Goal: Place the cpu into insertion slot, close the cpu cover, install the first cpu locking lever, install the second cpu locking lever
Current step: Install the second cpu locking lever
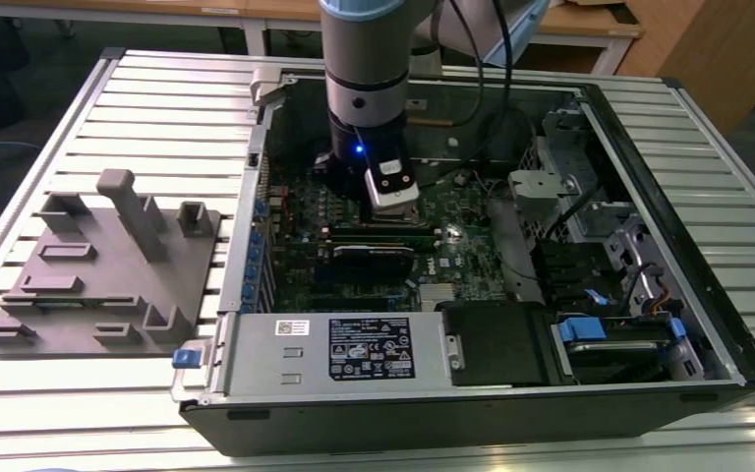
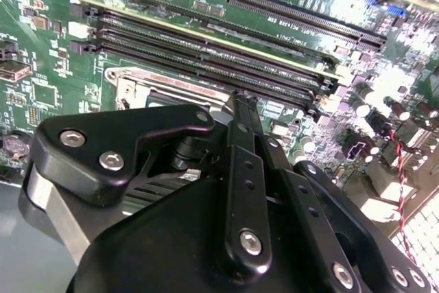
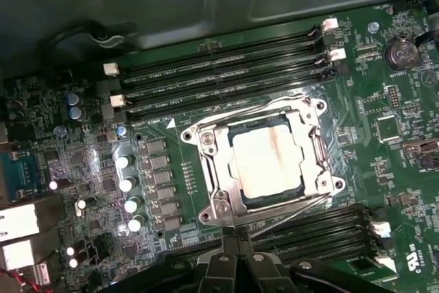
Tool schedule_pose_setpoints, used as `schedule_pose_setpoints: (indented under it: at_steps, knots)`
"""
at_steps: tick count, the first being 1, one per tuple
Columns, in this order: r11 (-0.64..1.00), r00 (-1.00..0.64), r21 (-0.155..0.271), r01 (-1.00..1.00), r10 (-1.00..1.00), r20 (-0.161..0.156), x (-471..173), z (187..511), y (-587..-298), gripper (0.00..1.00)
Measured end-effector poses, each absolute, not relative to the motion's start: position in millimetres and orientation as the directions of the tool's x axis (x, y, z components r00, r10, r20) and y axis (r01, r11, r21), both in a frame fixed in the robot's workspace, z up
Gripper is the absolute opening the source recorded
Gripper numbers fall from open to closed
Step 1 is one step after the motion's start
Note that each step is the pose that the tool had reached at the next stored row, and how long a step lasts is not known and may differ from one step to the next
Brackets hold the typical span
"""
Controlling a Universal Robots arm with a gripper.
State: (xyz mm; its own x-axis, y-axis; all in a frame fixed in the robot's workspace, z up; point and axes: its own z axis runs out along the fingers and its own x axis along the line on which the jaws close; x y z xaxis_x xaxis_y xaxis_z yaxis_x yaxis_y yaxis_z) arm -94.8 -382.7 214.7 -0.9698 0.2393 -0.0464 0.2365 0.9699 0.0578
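Note:
The cpu [image 3: 266, 157], a flat silver-tan square, lies in the insertion slot [image 2: 134, 90], covering its contact field. The cpu cover [image 3: 217, 169], a metal frame with a square window, lies flat over the chip's edges. One thin wire lever [image 3: 295, 209] runs along the frame's side nearest my fingers, and another lever [image 3: 240, 111] runs along the opposite side. I cannot tell if either is latched. My gripper [image 3: 236, 237] is shut and empty, its tips hovering just off the socket's near edge. It also appears as the gripper [image 2: 236, 97] from behind and the gripper [image 1: 380, 218] inside the case.
Long black memory slots [image 3: 219, 77] flank the socket on two sides. The open computer case [image 1: 672, 197] surrounds the board, with a power supply [image 1: 351, 354] at the front and red cables [image 2: 405, 190] nearby. A grey fixture [image 1: 102, 265] stands on the slatted table at the exterior view's left.

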Motion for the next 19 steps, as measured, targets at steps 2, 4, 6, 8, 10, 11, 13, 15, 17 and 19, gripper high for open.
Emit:
schedule_pose_setpoints:
  at_steps: [2, 4, 6, 8, 10, 11, 13, 15, 17, 19]
  knots:
    - [0.969, -0.97, 0.065, 0.237, 0.24, -0.045, -95.5, 214.0, -383.1, 0.1]
    - [0.969, -0.97, 0.077, 0.237, 0.24, -0.041, -96.4, 213.4, -383.2, 0.1]
    - [0.968, -0.97, 0.086, 0.237, 0.241, -0.04, -96.8, 213.1, -383.4, 0.1]
    - [0.968, -0.97, 0.088, 0.237, 0.241, -0.039, -97.1, 211.9, -383.6, 0.1]
    - [0.967, -0.97, 0.09, 0.237, 0.241, -0.039, -97.8, 210.1, -383.8, 0.1]
    - [0.967, -0.97, 0.091, 0.237, 0.241, -0.038, -98.4, 209.1, -383.9, 0.1]
    - [0.967, -0.97, 0.094, 0.237, 0.241, -0.037, -99.2, 207.5, -384.0, 0.1]
    - [0.967, -0.97, 0.094, 0.237, 0.241, -0.037, -99.3, 207.3, -384.1, 0.1]
    - [0.967, -0.97, 0.096, 0.236, 0.241, -0.037, -99.2, 207.2, -385.3, 0.1]
    - [0.967, -0.97, 0.099, 0.237, 0.241, -0.036, -99.3, 207.3, -387.6, 0.1]
